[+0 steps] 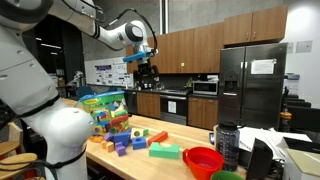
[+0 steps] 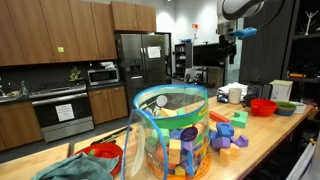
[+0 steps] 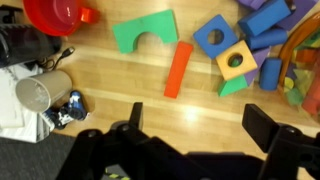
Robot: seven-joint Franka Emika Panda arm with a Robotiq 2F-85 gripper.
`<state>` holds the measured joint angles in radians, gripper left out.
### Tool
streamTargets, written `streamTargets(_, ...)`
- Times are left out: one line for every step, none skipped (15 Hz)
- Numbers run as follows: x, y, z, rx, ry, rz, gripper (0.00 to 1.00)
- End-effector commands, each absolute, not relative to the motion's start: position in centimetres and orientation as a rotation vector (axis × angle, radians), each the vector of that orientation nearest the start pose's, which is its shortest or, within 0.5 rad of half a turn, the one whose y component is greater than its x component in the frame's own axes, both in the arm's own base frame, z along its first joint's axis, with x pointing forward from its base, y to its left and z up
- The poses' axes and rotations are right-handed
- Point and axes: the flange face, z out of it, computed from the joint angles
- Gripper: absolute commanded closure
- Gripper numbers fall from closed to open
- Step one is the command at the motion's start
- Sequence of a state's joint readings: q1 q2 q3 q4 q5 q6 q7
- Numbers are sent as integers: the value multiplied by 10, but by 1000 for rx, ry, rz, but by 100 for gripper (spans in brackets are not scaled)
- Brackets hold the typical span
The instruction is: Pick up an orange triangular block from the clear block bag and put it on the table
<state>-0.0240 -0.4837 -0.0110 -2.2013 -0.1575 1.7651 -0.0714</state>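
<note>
The clear block bag with green trim stands on the table, full of multicoloured blocks. It fills the foreground in an exterior view, and its edge shows at the right of the wrist view. I cannot pick out an orange triangular block in it. My gripper hangs high above the table, apart from the bag, and also shows in an exterior view. In the wrist view the gripper is open and empty over bare wood.
Loose blocks lie beside the bag: a green arch, an orange bar, and blue blocks. A red bowl and a metal cup stand nearby. Kitchen cabinets and a fridge are behind.
</note>
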Motion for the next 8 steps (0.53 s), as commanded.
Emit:
streamTargets(447,-20,628,-3276,-167,-262,0)
streamTargets(455,-11,638,-3257,-192,-313,0)
streamTargets(462,1,644,-3237,-238,-355,0)
streamTargets(468,13,647,-3217,-282,-379,0)
streamTargets(473,28,647,-3193,-335,-395,0)
streamTargets(477,42,645,-3170,-379,-407,0)
streamTargets(480,57,640,-3147,-430,-408,0)
streamTargets(482,72,635,-3124,-485,-401,0)
